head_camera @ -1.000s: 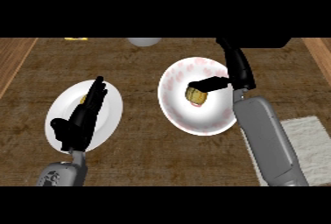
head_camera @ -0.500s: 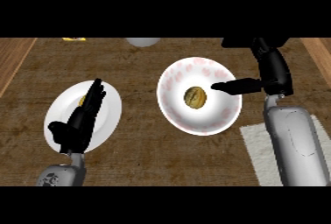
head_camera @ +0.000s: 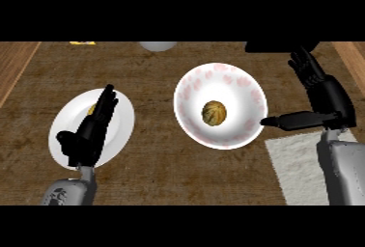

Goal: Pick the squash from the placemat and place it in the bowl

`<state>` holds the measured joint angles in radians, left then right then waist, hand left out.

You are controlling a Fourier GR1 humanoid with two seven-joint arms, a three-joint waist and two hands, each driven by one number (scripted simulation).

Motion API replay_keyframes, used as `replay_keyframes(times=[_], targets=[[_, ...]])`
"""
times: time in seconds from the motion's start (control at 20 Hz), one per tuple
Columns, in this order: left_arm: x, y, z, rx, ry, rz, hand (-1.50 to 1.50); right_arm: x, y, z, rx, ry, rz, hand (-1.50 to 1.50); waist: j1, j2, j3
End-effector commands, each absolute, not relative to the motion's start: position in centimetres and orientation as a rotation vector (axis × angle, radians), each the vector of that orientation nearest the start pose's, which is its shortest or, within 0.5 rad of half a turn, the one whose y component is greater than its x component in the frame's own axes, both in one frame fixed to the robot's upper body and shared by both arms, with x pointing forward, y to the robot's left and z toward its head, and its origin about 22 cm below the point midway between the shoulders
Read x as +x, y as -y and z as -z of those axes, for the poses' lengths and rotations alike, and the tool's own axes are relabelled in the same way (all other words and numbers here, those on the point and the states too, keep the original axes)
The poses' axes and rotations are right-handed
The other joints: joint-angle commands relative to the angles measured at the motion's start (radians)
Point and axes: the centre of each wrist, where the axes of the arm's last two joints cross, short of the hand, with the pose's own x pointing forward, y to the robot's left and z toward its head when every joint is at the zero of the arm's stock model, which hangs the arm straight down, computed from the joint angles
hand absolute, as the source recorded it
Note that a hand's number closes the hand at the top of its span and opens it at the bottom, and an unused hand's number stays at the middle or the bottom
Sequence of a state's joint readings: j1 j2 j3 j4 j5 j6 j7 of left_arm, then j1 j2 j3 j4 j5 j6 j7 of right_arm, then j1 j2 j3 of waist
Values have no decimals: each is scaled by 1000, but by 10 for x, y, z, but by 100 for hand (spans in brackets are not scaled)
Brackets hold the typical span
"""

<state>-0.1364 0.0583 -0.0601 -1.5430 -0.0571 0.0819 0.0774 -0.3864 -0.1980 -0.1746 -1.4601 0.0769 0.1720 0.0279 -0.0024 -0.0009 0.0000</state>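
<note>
The tan squash (head_camera: 214,112) lies in the middle of the white bowl with a pink-speckled rim (head_camera: 246,94). My right hand (head_camera: 324,94) is to the right of the bowl, open, fingers straight and pointing up, thumb stretched left toward the bowl's rim, holding nothing. The pale placemat (head_camera: 303,169) lies at the lower right under my right forearm, with nothing visible on it. My left hand (head_camera: 89,130) rests open, fingers up, over a white plate (head_camera: 121,103) at the left.
A small yellow item (head_camera: 91,110) on the white plate peeks out from behind my left hand. A pale round object (head_camera: 158,46) and a yellow thing (head_camera: 82,43) sit at the counter's far edge. Wooden strips border the counter left and right.
My right hand let go of the squash, which now lies in the bowl, and drew back to the right with fingers straightened. The left hand stayed still.
</note>
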Motion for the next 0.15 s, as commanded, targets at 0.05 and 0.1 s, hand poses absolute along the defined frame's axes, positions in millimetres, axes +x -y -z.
replay_keyframes(times=[0.05, 0.1], targets=[[264, -242, -16, 56, 1587, 111, 0, 303, 298, -85, -111, 1774, -324, -150, 2, 0, 0], [274, -207, -38, 74, 1597, 105, 0, 301, 291, -102, -102, 1755, -304, -150, 1, 0, 0]])
